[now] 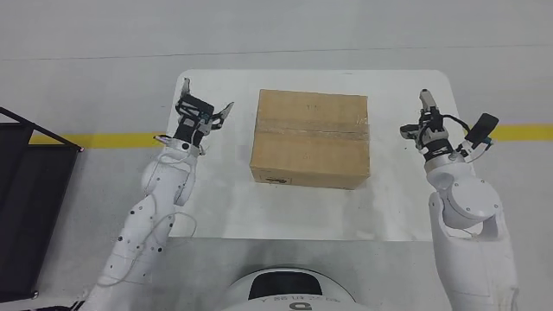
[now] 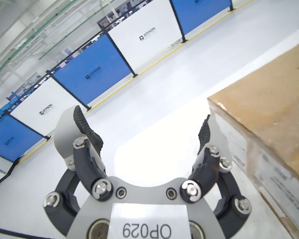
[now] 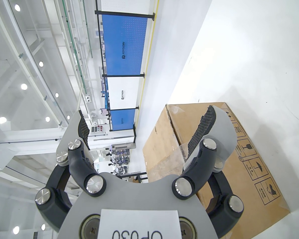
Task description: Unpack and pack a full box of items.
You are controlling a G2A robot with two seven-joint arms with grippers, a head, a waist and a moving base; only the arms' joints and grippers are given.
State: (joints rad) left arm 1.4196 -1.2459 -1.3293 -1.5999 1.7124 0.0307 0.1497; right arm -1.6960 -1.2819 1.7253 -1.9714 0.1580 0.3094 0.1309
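**Closed box mid-table, both hands released either side**

Cardboard box sits in the middle of the white table; flaps down, tape strip running across the lid; contents hidden. In the left wrist view the box is cut off at the frame edge, showing one corner, part of the lid and a labelled side whose print is too blurred to make out. In the right wrist view one finger overlaps the box; handling symbols show on the side beyond it.

Left hand is over the table's left part, just beside the box and apart from it; fingers spread wide, nothing between them, tips pointing away from the robot; same wide gap seen from its own wrist. Forearm runs back toward the robot at a slant.

Right hand is over the table's right part, near the box's right side, not touching; released, fingers wide apart and holding nothing; wrist turned, so the box looks tipped on end from it.

Both hands are clear of the table; exact height of either above it cannot be judged.

Floor: yellow line passing behind the table; black frame at the left, partly cut off.
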